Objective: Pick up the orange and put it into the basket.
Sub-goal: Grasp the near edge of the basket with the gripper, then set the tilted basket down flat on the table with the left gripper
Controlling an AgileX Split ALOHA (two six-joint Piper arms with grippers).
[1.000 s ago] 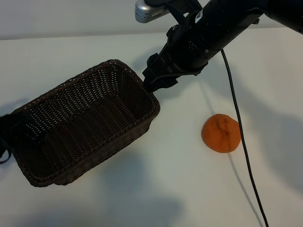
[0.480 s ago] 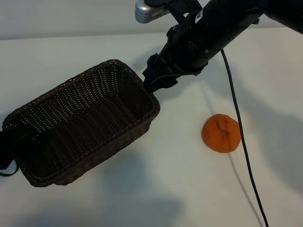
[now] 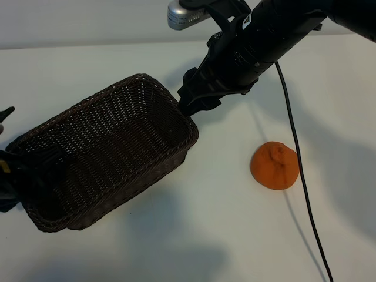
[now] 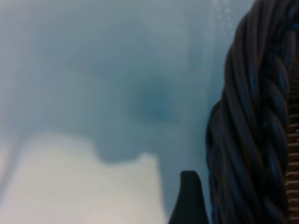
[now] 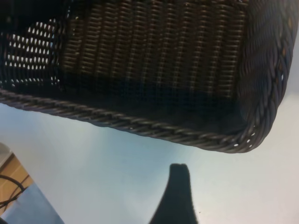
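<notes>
The orange (image 3: 274,165) lies on the white table, right of the basket (image 3: 135,82) and apart from it. The dark woven basket sits slantwise at the left. My right gripper (image 3: 189,103) hangs at the basket's far right corner, open and holding nothing. In the right wrist view one finger (image 5: 175,196) stands clear of the braided rim (image 5: 140,126). My left gripper (image 3: 4,154) is at the basket's left end by the picture's edge, open. Its one visible finger (image 4: 189,200) is close beside the rim (image 4: 252,116). Neither wrist view shows the orange.
A black cable (image 3: 296,158) runs down from the right arm (image 3: 264,35) past the orange's right side. Bare white table (image 3: 223,235) lies in front of the basket and the orange.
My left gripper has come down and in to the basket's left end, and that end has shifted slightly. The right arm and the orange have not moved.
</notes>
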